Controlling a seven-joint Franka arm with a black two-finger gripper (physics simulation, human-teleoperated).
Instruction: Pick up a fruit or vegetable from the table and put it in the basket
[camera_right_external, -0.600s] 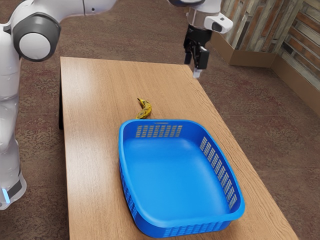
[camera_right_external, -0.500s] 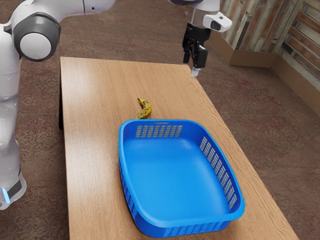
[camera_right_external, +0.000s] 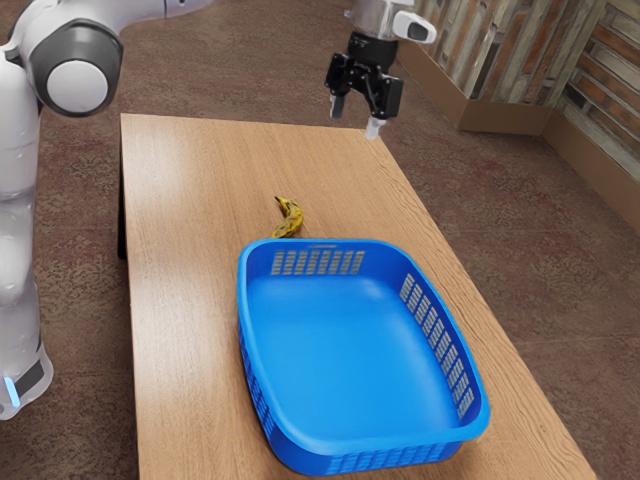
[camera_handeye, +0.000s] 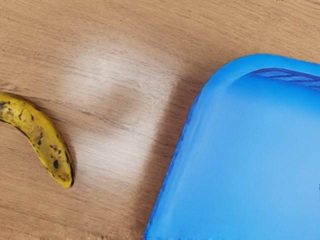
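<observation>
I have the gripper (camera_right_external: 356, 117) up in the air with its two fingers set wide, a clear gap between the tips. In the exterior view it shows against the far edge of the wooden table (camera_right_external: 190, 250), near the corner on the exterior view's right. The white arm (camera_right_external: 15, 180) comes in from the exterior view's left.

The banana (camera_right_external: 289, 218), my fruit for this job, lies on the bare tabletop, outside the blue basket (camera_right_external: 340, 360) and near one of its walls. It is yellow with dark spots and curved along its length. My wrist view puts a strip of wood between the banana and the basket, so they are apart; there I get one end of the fruit and a rounded corner of the basket.

The basket sits upright on the table, its open top facing up and slots cut through its sides. Beyond the table I see brown floor (camera_right_external: 480, 220) and a plank wall (camera_right_external: 525, 60).
</observation>
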